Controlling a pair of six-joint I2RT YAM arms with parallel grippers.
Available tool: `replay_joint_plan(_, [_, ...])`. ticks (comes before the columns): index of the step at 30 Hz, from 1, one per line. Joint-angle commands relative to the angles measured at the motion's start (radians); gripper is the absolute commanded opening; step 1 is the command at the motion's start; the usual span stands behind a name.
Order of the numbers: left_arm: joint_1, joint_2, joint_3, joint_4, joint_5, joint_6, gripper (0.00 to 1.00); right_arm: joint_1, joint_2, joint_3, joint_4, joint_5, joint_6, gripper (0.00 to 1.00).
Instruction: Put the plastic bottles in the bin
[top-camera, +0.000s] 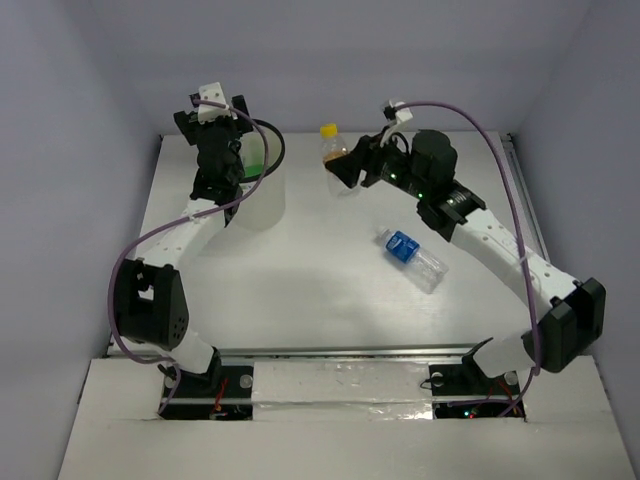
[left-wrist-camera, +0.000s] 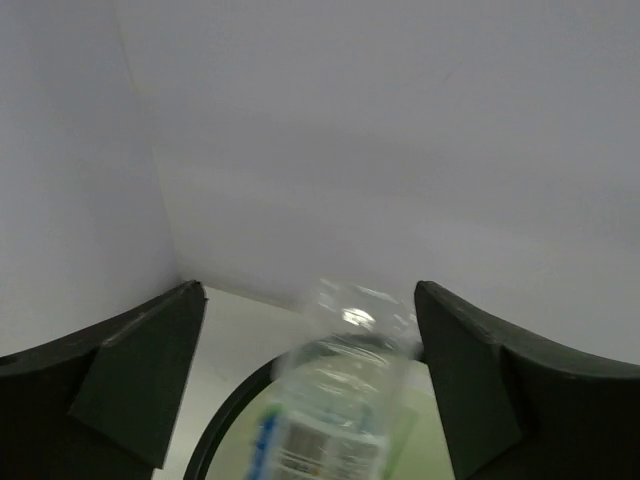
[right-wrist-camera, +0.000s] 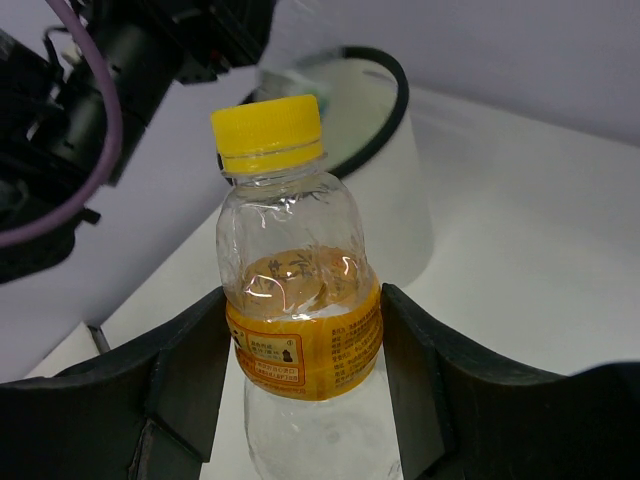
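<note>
A clear bottle with a blue-edged label (left-wrist-camera: 335, 410) shows blurred between the fingers of my left gripper (left-wrist-camera: 308, 335), which stands open over the bin's black rim (left-wrist-camera: 215, 430). A wide gap lies between that bottle and the left finger. In the top view the left gripper (top-camera: 218, 118) hangs over the translucent white bin (top-camera: 265, 195), with something green (top-camera: 256, 163) inside it. My right gripper (right-wrist-camera: 303, 320) is shut on an upright bottle with a yellow cap and orange label (right-wrist-camera: 290, 250), right of the bin (right-wrist-camera: 400, 210). The same bottle (top-camera: 333, 148) shows at the right gripper (top-camera: 350, 165) in the top view.
Another clear bottle with a blue label (top-camera: 412, 258) lies on its side on the table, in front of the right arm's forearm. Grey walls close in the back and both sides. A metal rail (top-camera: 525, 200) runs along the table's right edge.
</note>
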Motion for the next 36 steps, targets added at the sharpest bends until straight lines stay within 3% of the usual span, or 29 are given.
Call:
replay_joint_plan(1, [0.005,-0.053,-0.013,0.087,0.019,0.015,0.87,0.031,0.068,0.143,0.13,-0.043,0.03,0.47])
replay_joint_plan(7, [0.005,-0.135,-0.029,0.075,0.029,-0.022,0.92,0.053,0.202,0.306,0.167,-0.043,0.066,0.47])
replay_joint_plan(11, [0.005,-0.232,-0.027,0.032,0.032,-0.147,0.89,0.053,0.287,0.364,0.219,-0.043,0.102,0.48])
replay_joint_plan(19, [0.005,-0.377,0.019,-0.115,0.162,-0.373,0.68,0.129,0.537,0.619,0.23,-0.032,0.135,0.49])
replay_joint_plan(22, [0.005,-0.44,-0.004,-0.169,0.203,-0.44,0.65,0.152,0.643,0.734,0.253,-0.009,0.178,0.5])
replay_joint_plan(30, [0.005,-0.644,-0.142,-0.25,0.266,-0.55,0.64,0.215,0.916,1.093,0.196,0.144,0.24,0.54])
replay_joint_plan(36, [0.005,-0.716,-0.21,-0.252,0.265,-0.547,0.64,0.249,1.062,1.194,0.239,0.252,0.345,0.58])
